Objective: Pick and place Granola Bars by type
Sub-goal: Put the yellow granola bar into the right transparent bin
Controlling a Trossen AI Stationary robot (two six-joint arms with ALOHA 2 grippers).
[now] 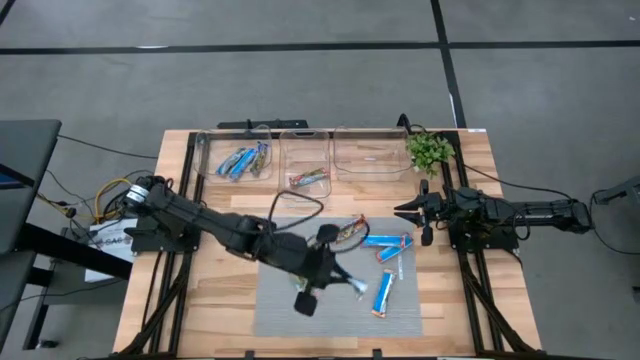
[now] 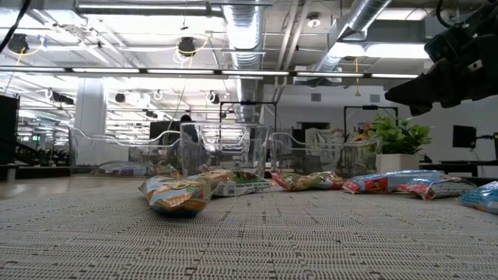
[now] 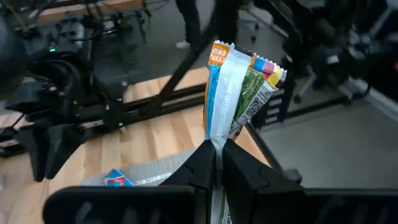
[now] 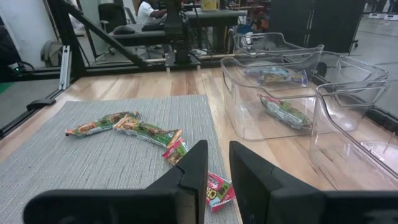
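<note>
1. Left gripper (image 3: 214,163) over the grey woven mat (image 1: 280,300), near its middle; fingers clamped on a multicoloured green, orange and white wrapped granola bar (image 3: 239,93), which sticks out past the fingertips, clear of the mat.
2. Right gripper (image 1: 412,211) parked at the table's right edge, holding nothing, jaws narrow with a slim gap.
3. Blue-and-white wrapped bars (image 1: 386,243) loose on the mat's right half.
4. Clear plastic bins (image 1: 306,160) along the far edge; two hold bars.

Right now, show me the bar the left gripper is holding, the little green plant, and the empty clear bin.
held bar (image 3: 231,93), left wrist view, middle of the wrapper above the fingers
green plant (image 1: 430,150), high view, its leaves
empty clear bin (image 1: 372,176), high view, its near wall
</note>
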